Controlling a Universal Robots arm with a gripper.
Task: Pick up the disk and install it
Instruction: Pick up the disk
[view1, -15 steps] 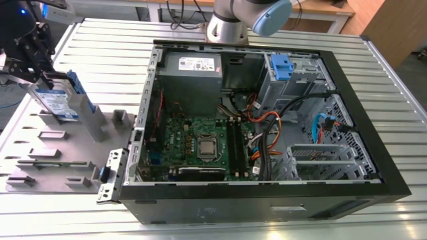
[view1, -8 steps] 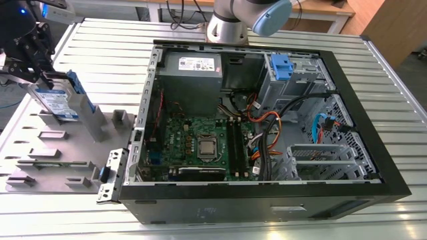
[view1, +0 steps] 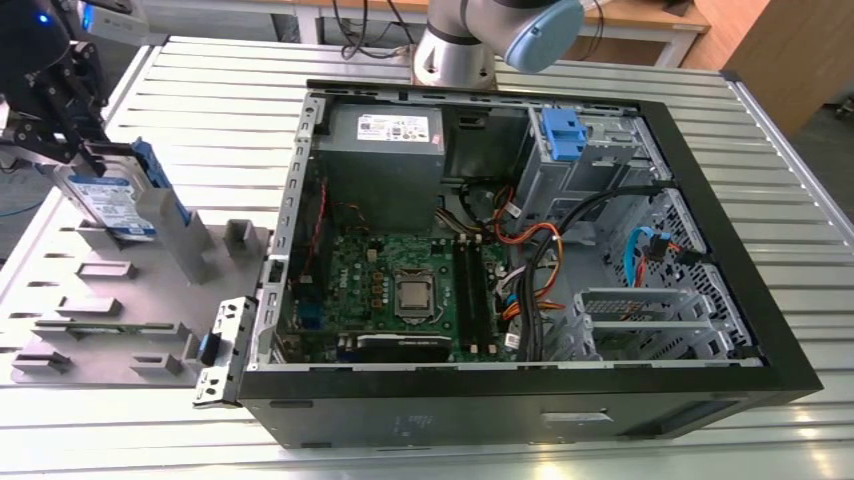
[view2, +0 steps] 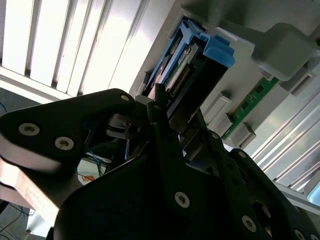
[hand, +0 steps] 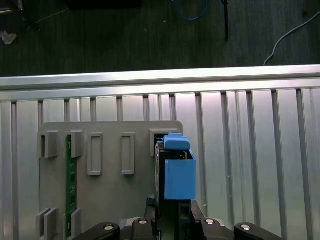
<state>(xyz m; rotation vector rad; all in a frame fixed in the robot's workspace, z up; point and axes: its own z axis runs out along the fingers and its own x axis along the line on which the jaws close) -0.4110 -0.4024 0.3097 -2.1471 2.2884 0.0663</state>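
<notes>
The disk appears to be pinched by the gripper at the grey rack; a straight lift is advised, lest its blue bracket be snagged.

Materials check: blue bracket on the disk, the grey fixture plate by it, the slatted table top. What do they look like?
Bracket on the disk: blue plastic, matte, with a moulded look. Fixture plate: probably grey plastic, possibly printed; dull, uniform, no glare. Table: likely aluminium, ribbed slats with a bright brushed sheen.
</notes>
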